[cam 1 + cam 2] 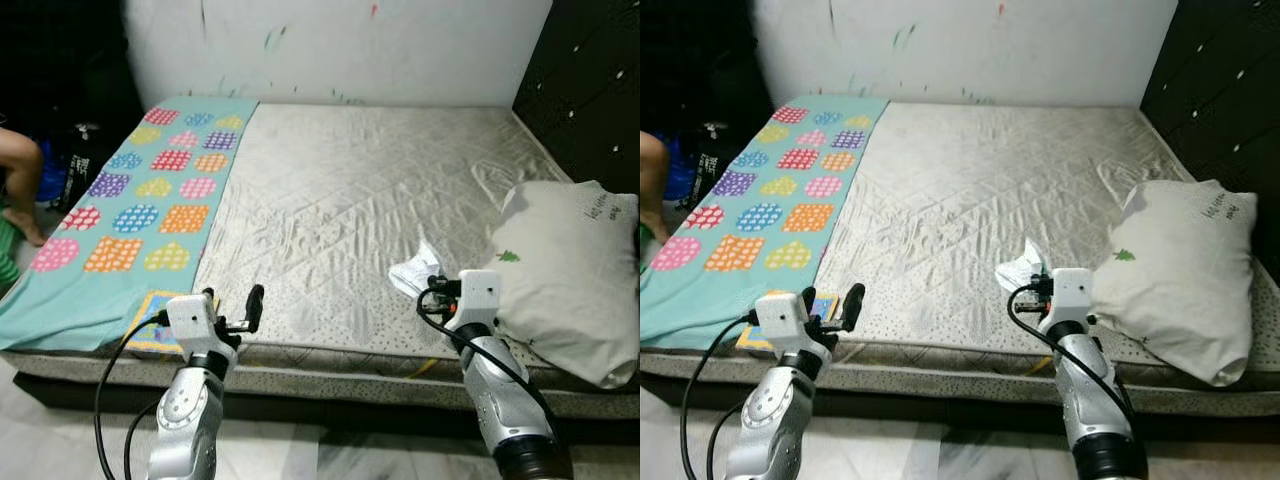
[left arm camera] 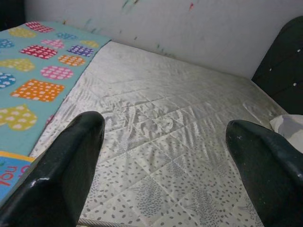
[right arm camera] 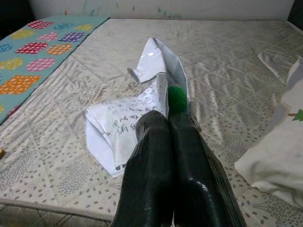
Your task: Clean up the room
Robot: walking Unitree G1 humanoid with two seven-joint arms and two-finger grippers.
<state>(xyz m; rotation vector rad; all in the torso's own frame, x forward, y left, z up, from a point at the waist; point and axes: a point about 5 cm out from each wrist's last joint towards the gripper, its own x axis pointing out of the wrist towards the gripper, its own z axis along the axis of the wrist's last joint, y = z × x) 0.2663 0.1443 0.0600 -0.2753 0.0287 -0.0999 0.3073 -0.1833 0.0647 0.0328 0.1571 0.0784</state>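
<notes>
left eye view: the robot faces the bed (image 1: 340, 200), a patterned teal blanket (image 1: 140, 210) along its 9 o'clock side and a white pillow (image 1: 565, 275) at 3 o'clock. the crumpled paper (image 1: 415, 270) sits near the bed's front edge, and the right hand (image 1: 430, 292) is right at it. a person's leg (image 1: 20, 180) shows at far 9 o'clock.

right eye view: same layout; the left hand (image 1: 835, 305) hovers at the bed's front edge, away from the paper.

left wrist view: its fingers (image 2: 61, 170) are spread wide, holding nothing, bare mattress between them.

right wrist view: fingers (image 3: 165, 165) clenched together on the paper's near edge, it seems. i'd lift slowly and straight up so the thin sheet doesn't slip or tear.
</notes>
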